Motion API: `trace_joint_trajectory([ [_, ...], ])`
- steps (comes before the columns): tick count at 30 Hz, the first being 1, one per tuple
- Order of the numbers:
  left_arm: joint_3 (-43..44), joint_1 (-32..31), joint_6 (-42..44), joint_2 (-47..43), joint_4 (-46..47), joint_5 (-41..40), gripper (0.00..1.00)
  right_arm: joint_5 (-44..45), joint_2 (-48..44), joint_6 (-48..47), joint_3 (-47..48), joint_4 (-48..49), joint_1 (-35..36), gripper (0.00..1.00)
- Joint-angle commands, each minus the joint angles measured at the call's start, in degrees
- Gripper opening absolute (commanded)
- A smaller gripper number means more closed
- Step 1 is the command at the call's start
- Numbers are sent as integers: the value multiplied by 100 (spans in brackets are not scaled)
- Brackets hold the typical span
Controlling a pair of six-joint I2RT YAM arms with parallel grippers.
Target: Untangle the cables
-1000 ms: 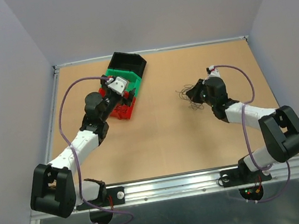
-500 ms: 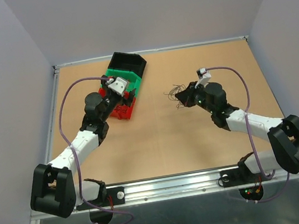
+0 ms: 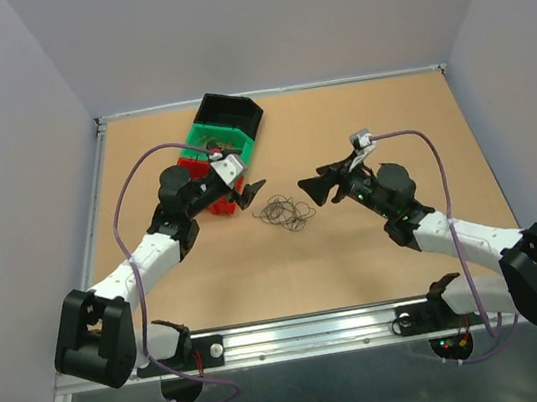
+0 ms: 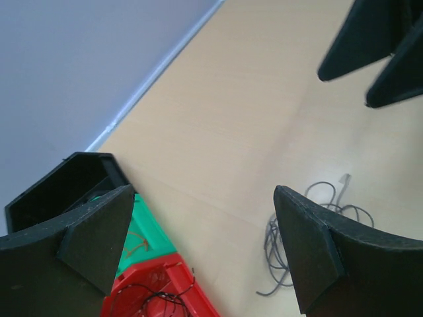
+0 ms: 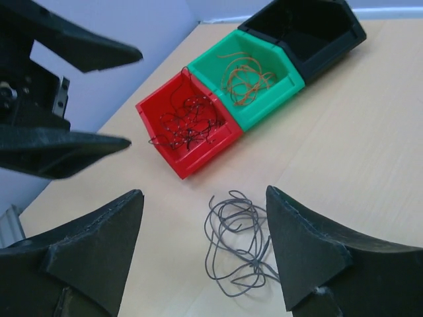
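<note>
The grey cables lie near the middle of the table, between the left gripper and the right gripper; both have their jaws apart, empty.

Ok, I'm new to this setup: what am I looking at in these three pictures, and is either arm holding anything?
Two robot arms are bolted to the near edge of a table. The wide picture looks down from above and behind them. The other two come from a camera on each wrist, so the dark wedges at their bottom edges are that arm's own fingers. The left hand and right hand are both open and hold nothing. Between them a loose grey wire tangle lies on the table. By the left hand stand three bins in a row: a red bin with dark wires, a green bin with orange-brown wires, and a black bin whose inside I cannot make out.
</note>
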Motion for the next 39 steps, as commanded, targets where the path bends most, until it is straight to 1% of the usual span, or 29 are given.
trace_joint_trajectory([
  [1,252,-155,375,201,-281,372,99,638,-64,38,-155,453,5,80],
  [2,348,-182,446,315,-474,363,99,770,32,125,-129,288,5,81],
  [3,393,-269,620,368,-580,328,99,1137,129,178,54,104,5,82],
  [4,480,-313,692,412,-694,267,99,1323,234,239,186,-429,14,81],
  [6,542,-401,841,535,-914,118,98,1570,637,407,459,-907,5,81],
  [7,560,-428,877,570,-950,21,97,1510,761,433,582,-1031,5,80],
  [9,604,-428,903,623,-994,-119,95,1343,1060,599,645,-1050,14,74],
  [10,639,-428,895,641,-1003,-312,95,1064,1383,626,758,-1041,5,68],
  [11,657,-428,868,658,-994,-383,94,879,1534,653,829,-1032,5,66],
  [12,665,-428,868,676,-1003,-419,94,607,1684,705,890,-1032,5,65],
  [16,692,-419,894,746,-1046,-419,94,165,2300,767,1163,-1006,5,64],
  [18,814,-419,947,886,-1222,-393,93,-1,2580,794,1320,-1058,5,64],
  [20,1025,-419,1000,1036,-1529,-305,92,-116,2748,794,1409,-1085,40,61],
  [24,1395,-463,1132,1475,-2022,-199,86,-248,3030,785,1585,-1129,84,58],
  [26,1430,-472,1158,1520,-2049,-234,86,-275,3144,785,1655,-1137,93,52],
  [28,1413,-472,1158,1520,-2049,-252,86,-275,3197,785,1691,-1172,93,42],
  [29,1421,-472,1158,1529,-2057,-235,85,-266,3215,785,1726,-1190,93,32],
  [30,1421,-481,1167,1503,-2058,-226,85,-248,3197,785,1743,-1225,93,26],
  [31,1413,-472,1167,1494,-2066,-217,85,-213,3162,794,1743,-1243,93,12],
  [32,1404,-472,1167,1485,-2066,-217,85,-169,3127,794,1743,-1243,93,8],
  [34,1421,-489,1202,1494,-2101,-217,84,24,2917,785,1612,-1234,93,1],
  [39,1588,-603,1360,1669,-2426,-234,79,226,2688,750,1480,-1208,93,0],
])
